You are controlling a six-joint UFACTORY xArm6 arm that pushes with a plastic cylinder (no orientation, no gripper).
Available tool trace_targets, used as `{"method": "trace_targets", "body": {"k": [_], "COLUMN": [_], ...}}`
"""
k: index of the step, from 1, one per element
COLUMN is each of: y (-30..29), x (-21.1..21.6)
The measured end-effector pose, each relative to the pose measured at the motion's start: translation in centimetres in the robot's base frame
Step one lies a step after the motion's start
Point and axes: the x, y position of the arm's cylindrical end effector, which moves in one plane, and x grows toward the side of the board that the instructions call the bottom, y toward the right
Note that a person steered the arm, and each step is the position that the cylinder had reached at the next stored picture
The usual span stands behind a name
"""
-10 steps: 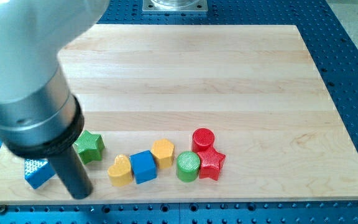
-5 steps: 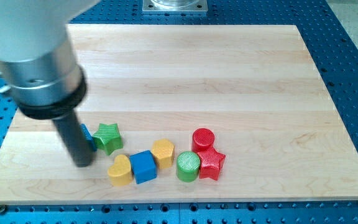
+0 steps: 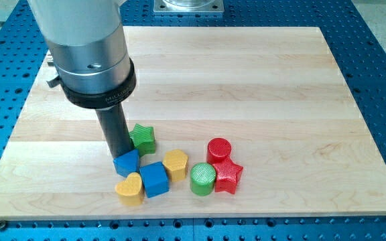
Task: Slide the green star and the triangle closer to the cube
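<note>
My tip (image 3: 120,154) stands at the board's lower middle-left. It touches the top left of the blue triangle (image 3: 126,163) and sits just left of the green star (image 3: 143,138). The blue triangle lies against the blue cube (image 3: 155,179) on the cube's upper left. The green star sits just above the triangle and the cube, a small gap from the cube. The arm's grey body hides the board behind the rod.
A yellow heart (image 3: 130,188) lies left of the cube and a yellow hexagon (image 3: 175,163) at its upper right. A green cylinder (image 3: 203,179), a red star (image 3: 228,176) and a red cylinder (image 3: 219,150) cluster further right. The wooden board (image 3: 260,87) rests on a blue perforated table.
My tip has swept right and upward from the lower left corner. It pushed the blue triangle and the green star rightward until they sit beside the blue cube.
</note>
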Motion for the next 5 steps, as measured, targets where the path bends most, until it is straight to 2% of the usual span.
{"method": "trace_targets", "body": {"k": [1, 2, 3, 4, 5], "y": [-3.9, 1.7, 2.2, -1.1, 1.4], "x": [-4.0, -8.9, -6.6, -6.6, -4.4]}}
